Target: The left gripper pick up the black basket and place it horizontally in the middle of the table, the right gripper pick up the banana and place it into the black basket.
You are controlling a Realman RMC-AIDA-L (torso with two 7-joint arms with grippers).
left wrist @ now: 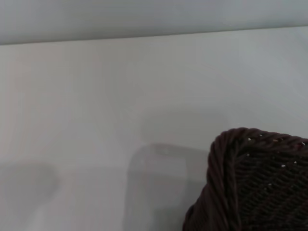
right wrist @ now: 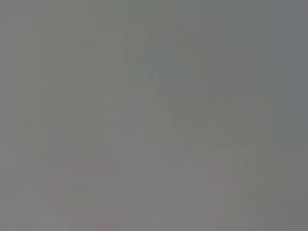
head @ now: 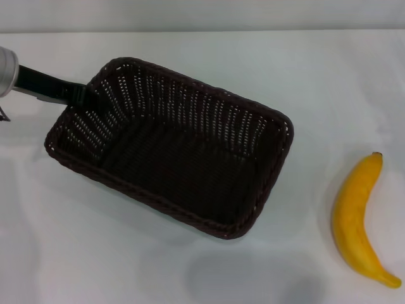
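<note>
Dark woven wicker makes up the black basket (head: 177,152), which sits skewed on the table (head: 126,266), its long side running from far left to near right, roughly in the middle but turned diagonally. It appears to rest on the surface, though a slight lift at the left end cannot be ruled out. The left tool (head: 79,95) reaches in from the left and meets the braided rim near the middle of the basket's left short side; its fingers look clamped on that rim, one side hidden by the weave. The left wrist view shows only a corner of the basket (left wrist: 250,178) against bare table.

The banana (head: 357,218) lies well apart to the right of the basket, near the table's right edge, stem tip pointing far. The right tool is not in view, and its wrist camera shows nothing readable.

Judging from this, the basket is not yet horizontal. A grip on one short side alone could let it pivot or drag, and a loose wicker rim may slip free, leaving it crooked.
</note>
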